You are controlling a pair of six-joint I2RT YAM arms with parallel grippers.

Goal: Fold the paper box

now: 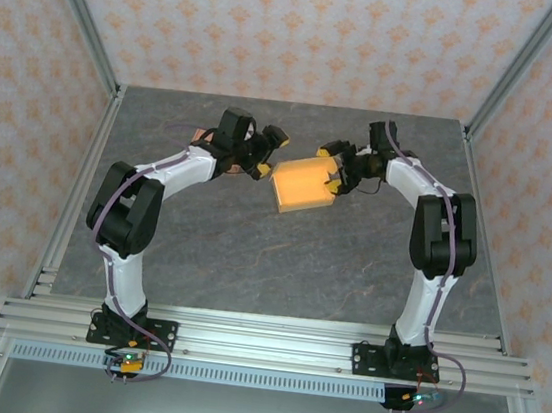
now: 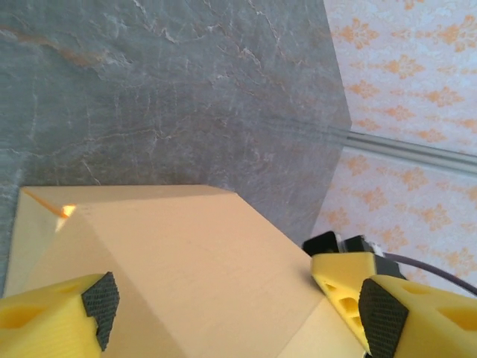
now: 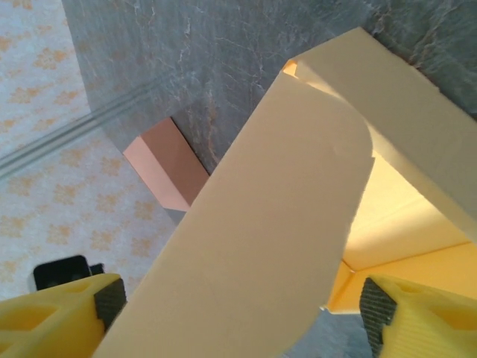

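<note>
Orange-yellow card, the paper box (image 1: 301,188) sits toward the far middle of the grey table (image 1: 250,254), between the two arms. It is only partly formed. From the right wrist, one long flap (image 3: 276,224) with a rounded corner stands up and leans across the open, brightly lit inside, so the lid is not yet tucked.

The left gripper (image 1: 270,155) is at the box's left edge. In its wrist view the jaws are spread wide and a closed, smooth panel of the box runs between the pads (image 2: 100,302); whether they press on it I cannot tell. The right gripper (image 1: 331,170) is at the box's far right corner, also spread, with the raised flap between its fingers and no clear pinch on it.

The step in hand looks like closing that flap. The next move probably calls for the left claw to steady the body while the right one pushes the flap down and inward.

A pink block (image 1: 201,137) lies farther left, behind the left arm.
</note>
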